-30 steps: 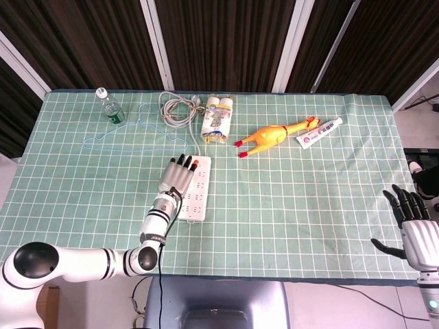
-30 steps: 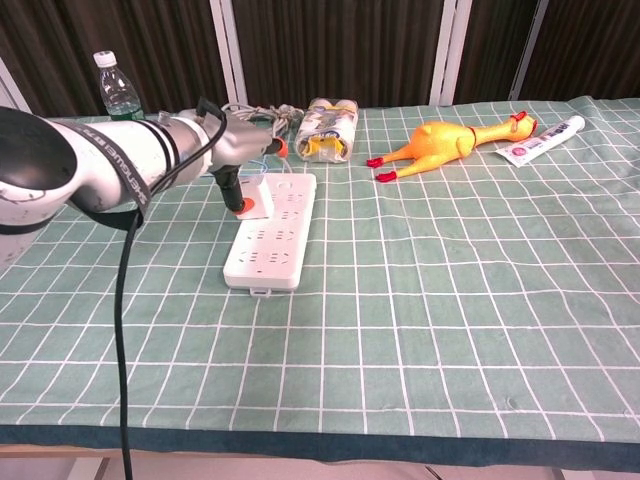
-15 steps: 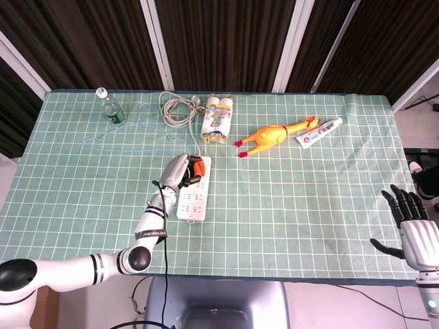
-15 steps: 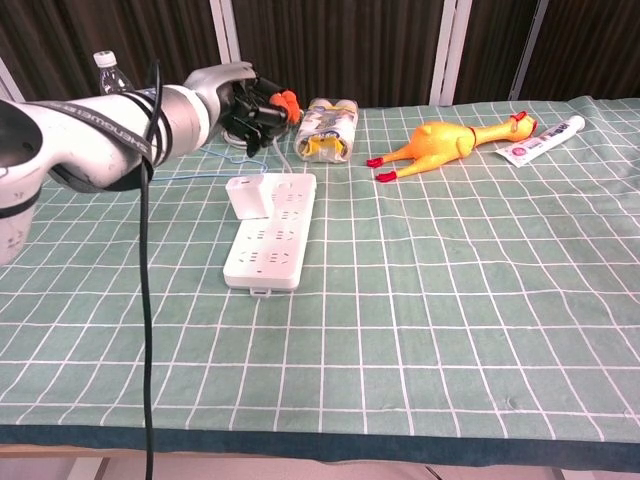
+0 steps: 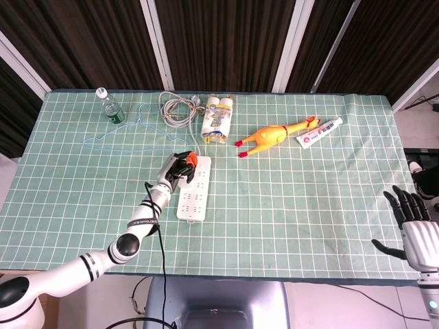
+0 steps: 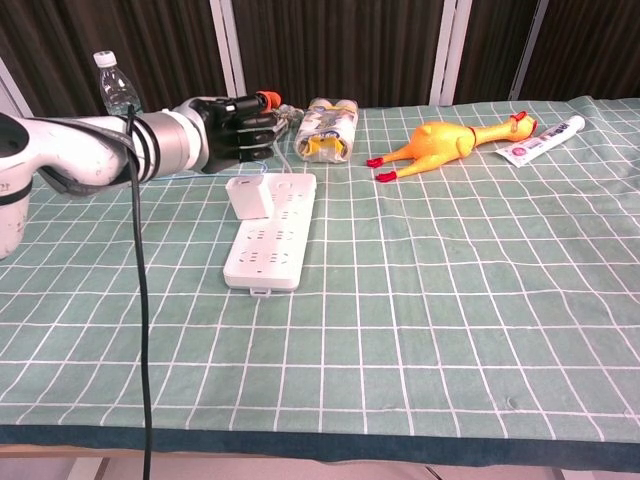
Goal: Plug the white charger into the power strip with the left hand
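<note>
The white charger (image 6: 248,196) stands upright in a socket at the far end of the white power strip (image 6: 272,235), which lies left of the table's middle. My left hand (image 6: 235,120) hovers above and behind the charger, apart from it, with its fingers curled in and nothing in them. In the head view the left hand (image 5: 180,168) covers the far left corner of the power strip (image 5: 194,193) and hides the charger. My right hand (image 5: 415,229) hangs at the table's right front edge, fingers spread and empty.
Along the far side lie a water bottle (image 5: 108,105), a blue wire hanger (image 5: 134,140), the strip's coiled cable (image 5: 177,108), a wrapped pack (image 5: 217,118), a rubber chicken (image 5: 274,135) and a toothpaste tube (image 5: 319,131). A green checked cloth (image 5: 309,205) covers the table.
My left hand lifted off the charger, which stays standing in the strip, and curled its fingers as the arm rose. The right hand has barely moved.
</note>
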